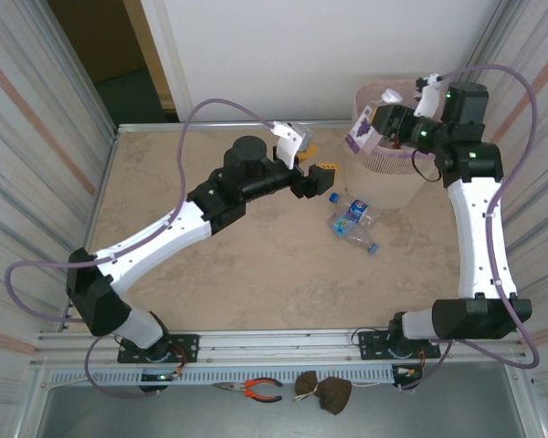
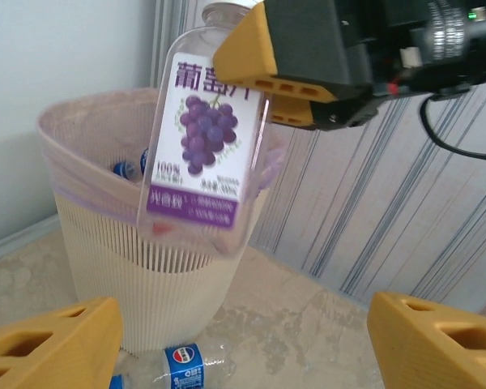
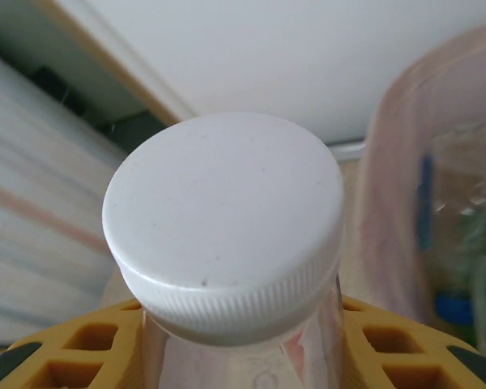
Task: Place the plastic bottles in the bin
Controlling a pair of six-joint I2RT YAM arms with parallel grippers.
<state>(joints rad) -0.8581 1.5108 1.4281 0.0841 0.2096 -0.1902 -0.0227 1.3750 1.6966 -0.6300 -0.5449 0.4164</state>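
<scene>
The clear plastic bottle with the white-and-purple grape label (image 2: 201, 146), upper centre of the left wrist view, reads "葡萄汁" and "100%"; its smaller print is illegible. The blue-labelled clear bottle (image 2: 184, 362) at the bottom edge bears a round Pepsi logo.

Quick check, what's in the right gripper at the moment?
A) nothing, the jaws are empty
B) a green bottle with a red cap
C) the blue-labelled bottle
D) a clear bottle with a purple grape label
D: the right gripper is clamped near the neck of the grape-label bottle, held up by the bin, and its white cap shows in the right wrist view.
</scene>
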